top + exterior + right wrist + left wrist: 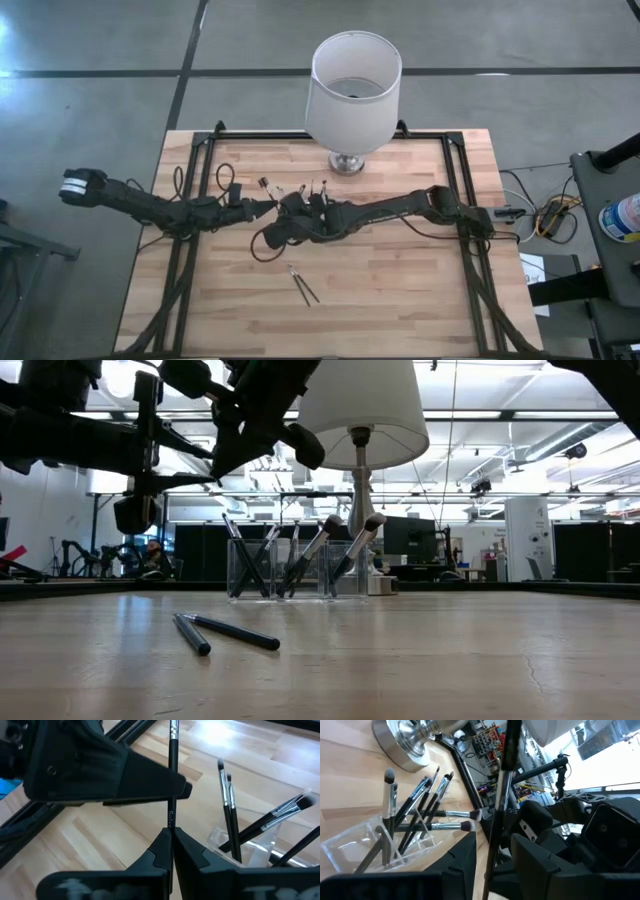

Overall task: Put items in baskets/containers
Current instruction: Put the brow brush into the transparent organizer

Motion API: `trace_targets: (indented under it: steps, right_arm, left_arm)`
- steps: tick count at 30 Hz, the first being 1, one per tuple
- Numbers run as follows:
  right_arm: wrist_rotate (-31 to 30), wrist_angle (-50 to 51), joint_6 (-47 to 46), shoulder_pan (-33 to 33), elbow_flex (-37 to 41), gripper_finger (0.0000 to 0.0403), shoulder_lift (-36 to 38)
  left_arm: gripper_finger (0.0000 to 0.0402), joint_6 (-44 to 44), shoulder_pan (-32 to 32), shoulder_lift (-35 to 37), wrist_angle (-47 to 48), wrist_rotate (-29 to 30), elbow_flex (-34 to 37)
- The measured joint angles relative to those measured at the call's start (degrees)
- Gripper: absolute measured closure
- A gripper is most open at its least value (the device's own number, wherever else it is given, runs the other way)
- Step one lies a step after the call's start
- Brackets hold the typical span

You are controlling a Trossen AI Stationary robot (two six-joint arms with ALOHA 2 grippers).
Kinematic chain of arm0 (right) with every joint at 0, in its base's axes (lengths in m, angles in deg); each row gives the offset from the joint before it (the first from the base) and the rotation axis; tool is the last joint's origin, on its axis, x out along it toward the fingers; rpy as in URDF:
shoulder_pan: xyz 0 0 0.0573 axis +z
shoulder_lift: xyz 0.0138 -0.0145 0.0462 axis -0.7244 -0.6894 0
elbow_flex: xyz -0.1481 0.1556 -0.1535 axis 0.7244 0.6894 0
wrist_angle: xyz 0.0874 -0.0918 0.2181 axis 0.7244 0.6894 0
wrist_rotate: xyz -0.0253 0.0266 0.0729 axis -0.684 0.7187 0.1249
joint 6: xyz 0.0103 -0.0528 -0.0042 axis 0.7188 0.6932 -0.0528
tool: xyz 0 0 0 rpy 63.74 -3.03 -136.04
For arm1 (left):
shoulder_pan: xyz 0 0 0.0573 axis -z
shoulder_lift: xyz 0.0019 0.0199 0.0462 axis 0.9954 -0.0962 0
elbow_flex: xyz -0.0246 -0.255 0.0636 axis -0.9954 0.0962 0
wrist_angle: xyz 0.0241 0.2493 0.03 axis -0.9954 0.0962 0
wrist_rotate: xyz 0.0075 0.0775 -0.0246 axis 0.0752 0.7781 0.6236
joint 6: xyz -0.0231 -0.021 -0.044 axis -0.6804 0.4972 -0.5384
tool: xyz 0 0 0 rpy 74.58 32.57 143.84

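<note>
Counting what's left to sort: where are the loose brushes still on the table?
High view: two loose brushes lie crossed on the table, near its front middle, in front of the clear holder.

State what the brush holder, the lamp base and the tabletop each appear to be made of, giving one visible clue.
Brush holder: probably clear plastic or acrylic, since the wood shows through its walls.
Lamp base: looks like polished metal, silvery with bright reflections.
Tabletop: pale wood, apparently jointed strips, with visible grain and seams.
</note>
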Motion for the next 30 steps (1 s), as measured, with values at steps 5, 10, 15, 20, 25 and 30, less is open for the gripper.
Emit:
trace_targets:
  steps: [5,10,15,20,25,30]
  right_arm:
    - [0.0,-0.2,0.0,0.1,0.0,0.0394,0.0]
    - [0.0,-0.3,0.0,0.0,0.0,0.0394,0.0]
    - [0.2,-0.3,0.0,0.0,0.0,0.0394,0.0]
    - [0.2,-0.3,0.2,0.0,0.0,0.0394,0.0]
    - [0.5,-0.3,0.2,0.0,0.0,0.0394,0.0]
    - [1.0,-0.2,0.4,0.3,0.0,0.0384,0.2]
  left_arm:
    - [0.0297,1.4,-0.1,0.0,-0.9,0.9,0.0]
    - [0.0324,1.5,-0.1,-0.1,-1.0,0.9,0.0]
    - [0.035,1.6,-0.1,-0.1,-1.0,0.9,0.1]
    - [0.0381,2.7,-0.1,-0.1,-0.9,0.9,0.3]
    - [0.0391,4.2,-0.1,-0.1,-1.0,0.8,0.4]
    - [0.0392,6.5,-0.1,0.0,-1.1,0.3,0.4]
